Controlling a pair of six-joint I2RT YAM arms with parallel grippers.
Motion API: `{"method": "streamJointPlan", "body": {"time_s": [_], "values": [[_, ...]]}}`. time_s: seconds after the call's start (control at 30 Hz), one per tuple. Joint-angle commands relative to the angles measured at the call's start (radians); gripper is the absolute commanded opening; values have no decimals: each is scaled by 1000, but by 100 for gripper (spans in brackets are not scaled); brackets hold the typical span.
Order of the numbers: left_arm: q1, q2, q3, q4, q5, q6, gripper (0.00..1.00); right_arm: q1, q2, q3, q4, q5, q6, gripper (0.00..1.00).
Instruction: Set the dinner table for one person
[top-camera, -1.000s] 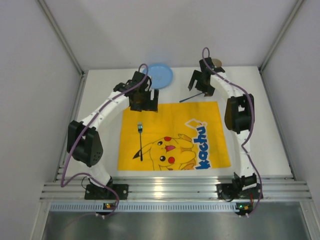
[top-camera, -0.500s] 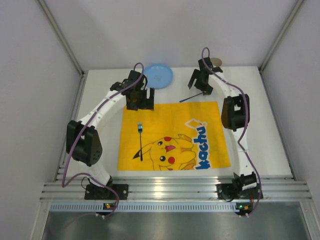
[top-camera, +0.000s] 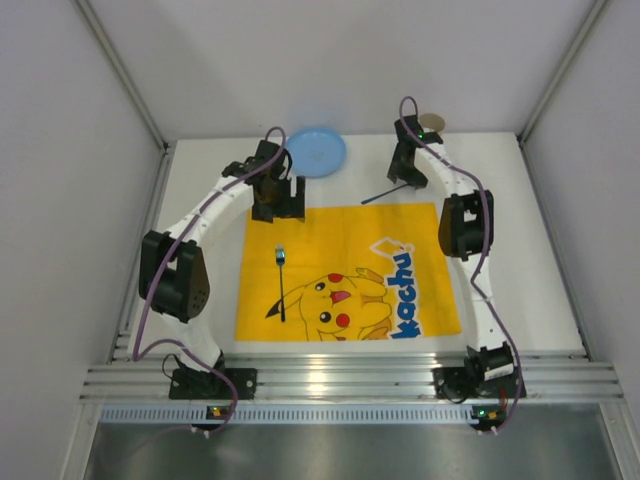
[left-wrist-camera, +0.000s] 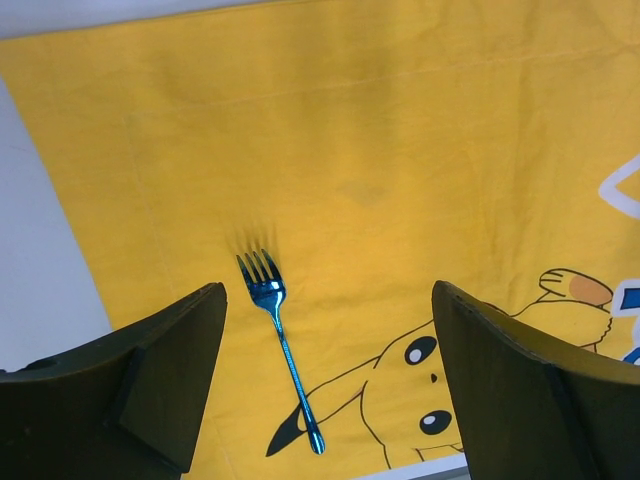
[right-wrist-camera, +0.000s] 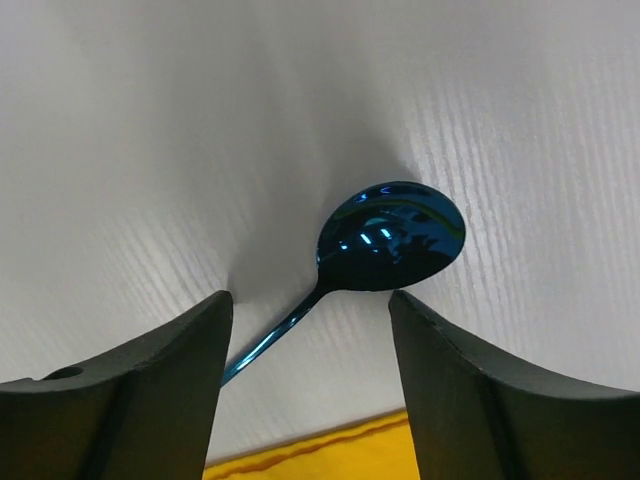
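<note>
The white dinner table (top-camera: 520, 240) carries a yellow Pikachu mat (top-camera: 345, 270). A blue fork (top-camera: 282, 285) lies on the mat's left part, also in the left wrist view (left-wrist-camera: 280, 345). My left gripper (top-camera: 280, 205) is open and empty above the mat's far left corner. A blue spoon (top-camera: 385, 194) lies on the table just beyond the mat's far edge; its bowl shows in the right wrist view (right-wrist-camera: 392, 235). My right gripper (top-camera: 404, 180) is open, low over the spoon, a finger on each side of its neck, not touching. A light blue plate (top-camera: 316, 152) lies at the back.
A brown round object (top-camera: 431, 124) sits at the back edge, behind the right arm. White walls enclose the table on three sides. A silver rail (top-camera: 340, 380) runs along the near edge by the arm bases.
My right gripper has moved slightly back and down over the spoon's bowl end. My left gripper has drawn back a little toward the far left corner of the mat. The fork and spoon have not moved.
</note>
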Motion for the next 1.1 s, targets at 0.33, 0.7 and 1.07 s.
{"method": "streamJointPlan", "body": {"time_s": [0.33,0.7,1.07], "values": [[39,0,25,22,33,5,88,-26,64,-7,-58,25,0,29],[57,0,21,22,48,6,88,-28,72,-7,-58,8,6,0],[57,2,14,29,71,3,87,-28,-112,-161,145,-40,36,0]]}}
